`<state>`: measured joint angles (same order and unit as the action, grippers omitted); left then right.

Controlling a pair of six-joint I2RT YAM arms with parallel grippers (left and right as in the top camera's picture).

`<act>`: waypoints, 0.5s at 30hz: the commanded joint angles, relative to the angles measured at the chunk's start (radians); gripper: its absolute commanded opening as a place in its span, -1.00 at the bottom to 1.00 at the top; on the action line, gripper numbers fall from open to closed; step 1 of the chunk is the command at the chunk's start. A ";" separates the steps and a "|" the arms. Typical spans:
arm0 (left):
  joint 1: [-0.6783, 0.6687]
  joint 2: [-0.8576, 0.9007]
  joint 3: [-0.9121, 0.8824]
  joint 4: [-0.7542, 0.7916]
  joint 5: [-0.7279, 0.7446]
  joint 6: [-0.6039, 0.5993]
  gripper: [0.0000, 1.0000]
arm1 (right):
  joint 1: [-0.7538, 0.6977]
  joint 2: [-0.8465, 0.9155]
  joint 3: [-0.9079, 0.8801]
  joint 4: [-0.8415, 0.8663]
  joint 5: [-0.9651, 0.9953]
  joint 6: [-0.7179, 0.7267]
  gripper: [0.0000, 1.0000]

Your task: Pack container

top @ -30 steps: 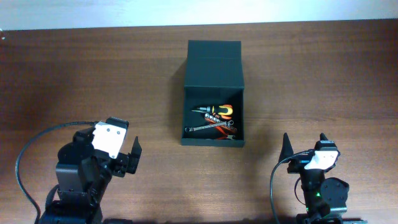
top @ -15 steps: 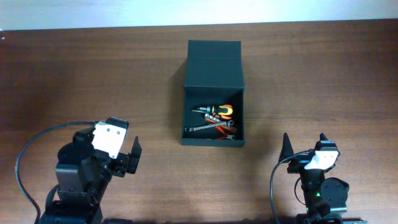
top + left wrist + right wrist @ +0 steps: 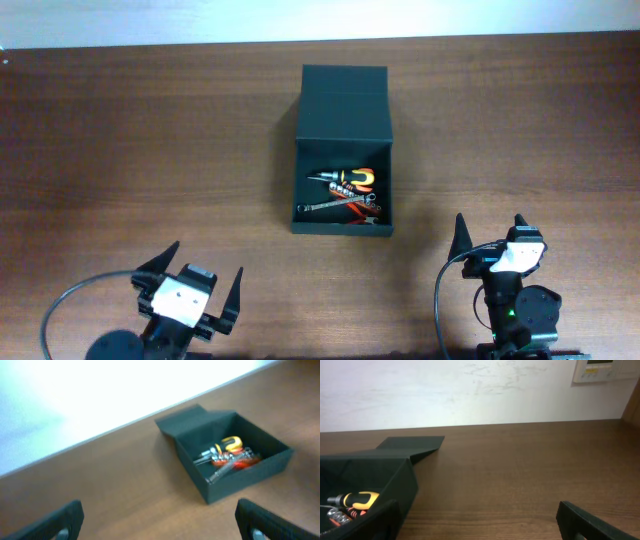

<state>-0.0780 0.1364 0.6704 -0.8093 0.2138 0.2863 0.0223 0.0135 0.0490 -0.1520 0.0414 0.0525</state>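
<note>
The black container [image 3: 343, 226] stands at the table's centre, its flap lid [image 3: 344, 103] open and lying back. Inside lie hand tools [image 3: 343, 192]: orange-handled pliers, a yellow-handled driver and a metal wrench. The container also shows in the left wrist view [image 3: 278, 453] and in the right wrist view [image 3: 385, 475]. My left gripper [image 3: 190, 279] is open and empty at the front left, well clear of the container. My right gripper [image 3: 490, 233] is open and empty at the front right, beside the container's front corner.
The brown wooden table [image 3: 520, 130] runs to a white wall at the back. A black cable [image 3: 70, 295] loops by the left arm. A wall control panel [image 3: 604, 370] shows in the right wrist view.
The left arm has pulled back toward the front edge and now points forward, to the left of the container, fingers spread. The right arm has not moved.
</note>
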 commanded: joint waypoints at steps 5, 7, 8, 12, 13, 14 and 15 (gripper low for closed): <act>0.005 -0.131 -0.254 0.343 -0.219 -0.013 0.99 | 0.008 -0.010 -0.009 0.000 0.016 0.009 0.98; 0.005 -0.131 -0.317 0.422 -0.243 -0.013 0.99 | 0.008 -0.010 -0.009 0.000 0.016 0.009 0.98; 0.005 -0.131 -0.358 0.479 -0.266 -0.013 0.99 | 0.008 -0.010 -0.009 0.000 0.016 0.009 0.98; 0.005 -0.131 -0.478 0.596 -0.301 -0.014 0.99 | 0.008 -0.010 -0.009 0.000 0.016 0.009 0.97; 0.005 -0.131 -0.520 0.620 -0.301 -0.031 0.99 | 0.008 -0.010 -0.009 0.000 0.016 0.009 0.97; 0.005 -0.131 -0.535 0.624 -0.301 -0.039 0.99 | 0.008 -0.010 -0.009 0.000 0.016 0.009 0.97; 0.005 -0.131 -0.561 0.626 -0.298 -0.061 0.99 | 0.008 -0.010 -0.009 0.000 0.016 0.009 0.98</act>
<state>-0.0780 0.0147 0.1799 -0.1997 -0.0540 0.2787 0.0223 0.0139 0.0486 -0.1520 0.0414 0.0525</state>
